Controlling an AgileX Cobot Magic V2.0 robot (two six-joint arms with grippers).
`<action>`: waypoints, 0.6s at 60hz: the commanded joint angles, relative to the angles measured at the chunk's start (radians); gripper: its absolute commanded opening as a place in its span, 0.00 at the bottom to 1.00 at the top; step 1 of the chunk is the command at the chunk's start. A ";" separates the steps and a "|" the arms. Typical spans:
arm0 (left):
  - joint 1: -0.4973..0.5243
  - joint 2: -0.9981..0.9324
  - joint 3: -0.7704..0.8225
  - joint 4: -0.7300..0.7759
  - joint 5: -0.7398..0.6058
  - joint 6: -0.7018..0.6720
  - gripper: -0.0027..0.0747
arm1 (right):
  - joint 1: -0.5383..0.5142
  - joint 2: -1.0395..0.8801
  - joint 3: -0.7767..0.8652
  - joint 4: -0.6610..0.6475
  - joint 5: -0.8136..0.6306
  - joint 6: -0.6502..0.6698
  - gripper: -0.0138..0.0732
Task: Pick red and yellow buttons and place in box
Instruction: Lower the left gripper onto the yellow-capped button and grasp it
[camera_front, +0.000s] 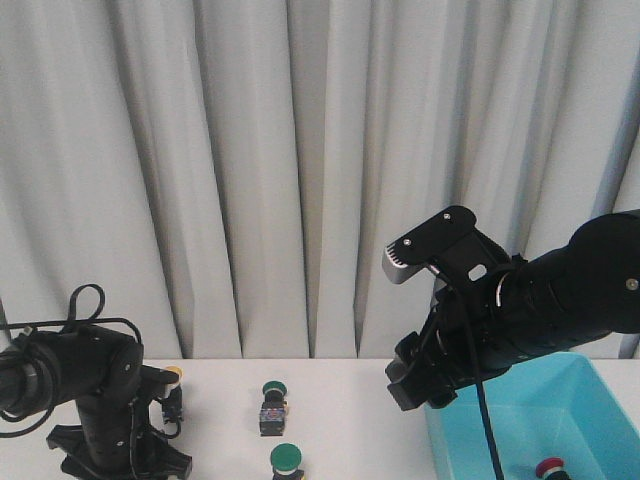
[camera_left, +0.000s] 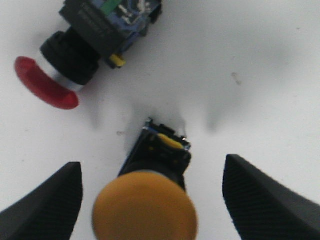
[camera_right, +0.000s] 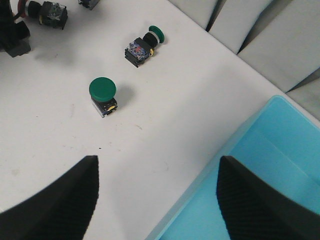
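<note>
Right up against the left wrist lens sits a yellow button (camera_left: 145, 216), its cap blurred and big, dark body behind it, standing on the white table (camera_left: 260, 65). The left gripper (camera_left: 152, 200) is spread wide around it, one textured fingertip (camera_left: 47, 205) on each side, neither pad touching the button. Beyond it a red button (camera_left: 65, 65) lies tipped on its side, cap pointing away from its dark body, well clear of the fingers.

From the front, the left arm (camera_front: 95, 400) is low over the table at the near left edge, a scrap of yellow cap showing beside it.

Over to the right: the right gripper (camera_right: 157, 200) is open too, nothing between its fingers, hanging above the rim where the table meets the turquoise box (camera_right: 280, 150). In the front view the right arm (camera_front: 520, 310) is raised over the box's far-left corner, and down in the box a red cap (camera_front: 551, 467) peeks at the frame edge, probably a button already inside, though only the cap and part of its dark body show.

Mid-table, two green buttons: one standing with cap up (camera_right: 103, 95), the other lying on its side (camera_right: 144, 46) further toward the grey curtain (camera_front: 300, 150). Both are well apart from either gripper.
</note>
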 joint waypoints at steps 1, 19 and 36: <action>0.020 -0.056 -0.025 0.004 0.013 -0.006 0.63 | 0.002 -0.041 -0.029 -0.001 -0.047 -0.002 0.72; 0.052 -0.061 -0.025 -0.032 0.019 -0.006 0.13 | 0.002 -0.041 -0.029 -0.001 -0.047 0.001 0.72; 0.052 -0.081 -0.025 -0.077 -0.006 0.053 0.03 | 0.002 -0.041 -0.029 -0.001 -0.047 0.001 0.72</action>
